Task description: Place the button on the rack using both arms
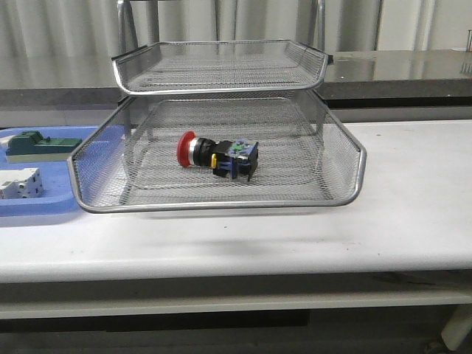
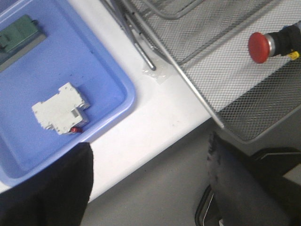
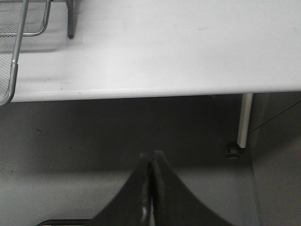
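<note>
The button point(image 1: 215, 154) lies on its side in the lower tier of the wire-mesh rack point(image 1: 346, 199), red cap to the left, dark rear block with blue to the right. Its red cap also shows in the left wrist view point(image 2: 259, 46) over the rack's mesh point(image 2: 197, 89). My left gripper point(image 2: 150, 181) is open and empty, up in the air past the table's front edge near the blue tray. My right gripper point(image 3: 151, 162) is shut on nothing, up in the air past the table's front edge to the right of the rack's corner point(image 3: 11, 70). Neither arm shows in the front view.
A flat blue plastic tray point(image 1: 44, 210) at the left holds a green block part point(image 1: 37, 144) and a white block part point(image 1: 18, 183); both show in the left wrist view, green point(image 2: 21, 35) and white point(image 2: 60, 108). A table leg point(image 3: 243, 120) stands at the right.
</note>
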{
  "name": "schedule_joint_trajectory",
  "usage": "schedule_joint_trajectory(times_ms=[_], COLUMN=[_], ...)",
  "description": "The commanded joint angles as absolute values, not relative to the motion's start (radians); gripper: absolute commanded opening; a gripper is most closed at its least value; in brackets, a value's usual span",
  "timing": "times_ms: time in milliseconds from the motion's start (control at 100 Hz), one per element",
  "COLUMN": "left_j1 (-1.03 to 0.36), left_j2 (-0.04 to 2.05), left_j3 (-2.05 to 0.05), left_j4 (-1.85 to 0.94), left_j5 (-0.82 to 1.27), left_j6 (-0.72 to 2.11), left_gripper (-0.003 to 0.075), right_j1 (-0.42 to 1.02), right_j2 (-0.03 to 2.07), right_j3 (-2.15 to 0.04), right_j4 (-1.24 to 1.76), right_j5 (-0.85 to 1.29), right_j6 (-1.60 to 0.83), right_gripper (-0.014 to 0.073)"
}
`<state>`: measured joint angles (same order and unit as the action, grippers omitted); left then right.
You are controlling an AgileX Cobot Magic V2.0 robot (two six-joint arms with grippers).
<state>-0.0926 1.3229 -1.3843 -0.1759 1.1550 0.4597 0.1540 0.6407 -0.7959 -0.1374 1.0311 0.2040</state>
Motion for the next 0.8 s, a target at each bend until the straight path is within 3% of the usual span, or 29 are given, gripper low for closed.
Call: schedule_joint_trajectory(times_ms=[0, 580, 790], left_j1=[-0.052, -0.027, -0.027], left_j2=[1.216, 0.695, 0.532], left_j3=[-1.328, -0.666, -0.503], left_j4=[-0.233, -0.342, -0.360], left_j5=[1.041, 0.305, 0.155], left_j6=[0.448, 0.448, 0.448], left_gripper=[0.0487, 0.0487, 0.0487], right_j1=[0.156, 0.156, 0.156], right_j2=[0.641, 0.641, 0.641], right_j3=[-0.829, -0.829, -0.829], right_j4=[-0.158, -0.158, -0.158], right_j5=[0.982, 0.982, 0.982], right_j6=[0.204, 0.204, 0.204], right_gripper=[-0.0070, -0.0070, -0.0070])
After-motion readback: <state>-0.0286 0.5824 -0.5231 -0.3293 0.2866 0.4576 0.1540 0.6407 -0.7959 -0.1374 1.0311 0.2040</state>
